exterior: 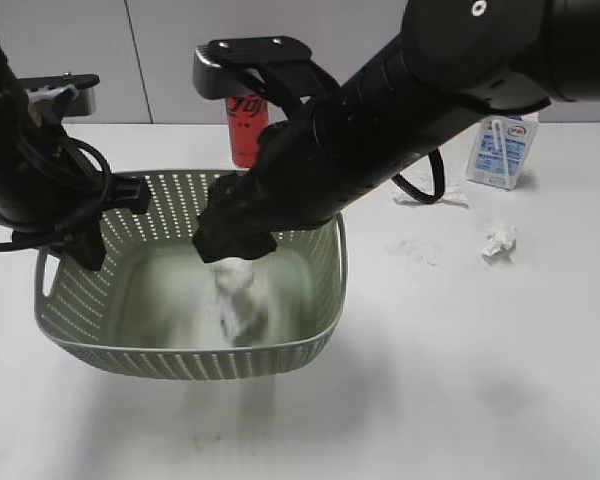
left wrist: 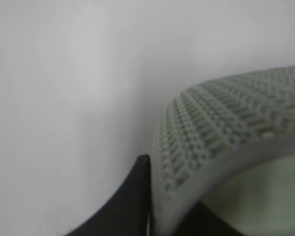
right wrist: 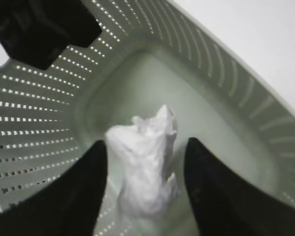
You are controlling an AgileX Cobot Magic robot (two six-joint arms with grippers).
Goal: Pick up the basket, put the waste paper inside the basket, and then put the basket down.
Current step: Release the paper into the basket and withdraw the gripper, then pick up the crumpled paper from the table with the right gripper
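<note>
In the exterior view the pale sage-green slotted plastic basket (exterior: 190,300) hangs tilted above the white desk (exterior: 460,380), its left rim held by the left pincer (exterior: 90,235). The right pincer (exterior: 235,245) hovers over the basket's middle, a crumpled white paper wad (exterior: 238,300) directly beneath. Another crumpled wad (exterior: 498,240) lies well right of the basket.

The left wrist view shows the left pincer (left wrist: 152,196) clamped on the basket's rim (left wrist: 226,118).

The right wrist view shows the right pincer (right wrist: 145,167) spread apart, the wad (right wrist: 147,167) between its tips, seemingly loose.

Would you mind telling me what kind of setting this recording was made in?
Probably a lab or office test bench: a bare white table against plain grey wall panels, with staged props such as a basket, a red can and a drink carton.
</note>
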